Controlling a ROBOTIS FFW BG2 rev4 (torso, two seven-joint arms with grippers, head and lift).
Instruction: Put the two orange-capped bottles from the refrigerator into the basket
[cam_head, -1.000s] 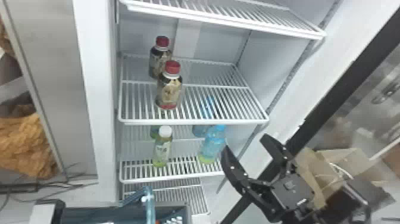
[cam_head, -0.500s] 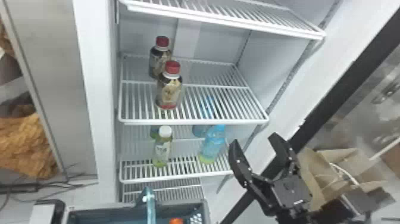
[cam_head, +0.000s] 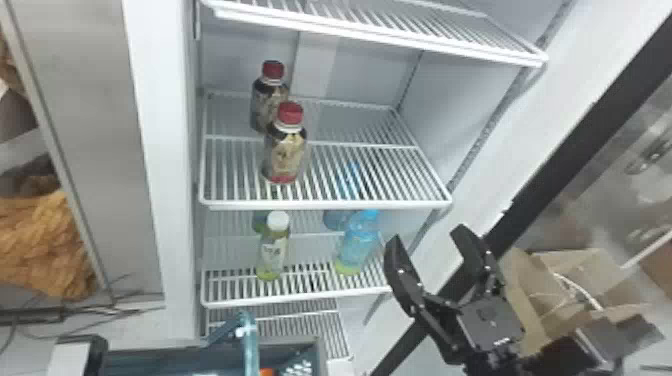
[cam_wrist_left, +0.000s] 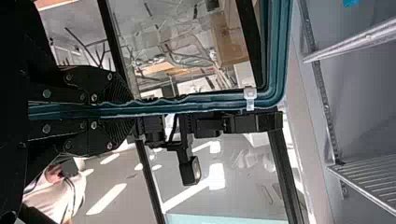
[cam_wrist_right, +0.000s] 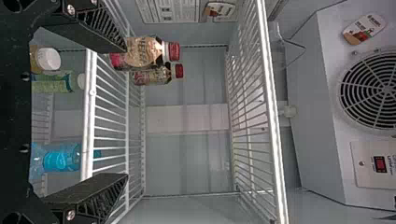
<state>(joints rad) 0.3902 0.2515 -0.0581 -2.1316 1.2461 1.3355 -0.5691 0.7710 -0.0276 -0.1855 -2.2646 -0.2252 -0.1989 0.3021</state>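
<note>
In the head view a small orange round thing (cam_head: 267, 372), possibly a cap, lies in the blue-grey basket (cam_head: 312, 345) at the bottom edge. In the left wrist view my left gripper (cam_wrist_left: 130, 111) is shut on the basket's teal rim (cam_wrist_left: 201, 105). My right gripper (cam_head: 426, 237) hangs open right of the lower shelves in the head view, holding nothing. In the right wrist view the right gripper (cam_wrist_right: 126, 112) faces the refrigerator shelves, its fingers wide apart. Two dark bottles with red caps, the front one (cam_head: 285, 155) and the rear one (cam_head: 267, 102), stand upright on a refrigerator shelf.
One shelf lower stand a white-capped green bottle (cam_head: 274, 250) and a blue bottle (cam_head: 357, 245), with others behind. The shelf's front bar (cam_head: 325, 204) and the dark door frame (cam_head: 565, 155) flank the right arm. A cardboard box (cam_head: 575, 280) is at right.
My right gripper has shifted slightly right and up in the head view, staying open. The basket and the orange thing in it moved right, then back left.
</note>
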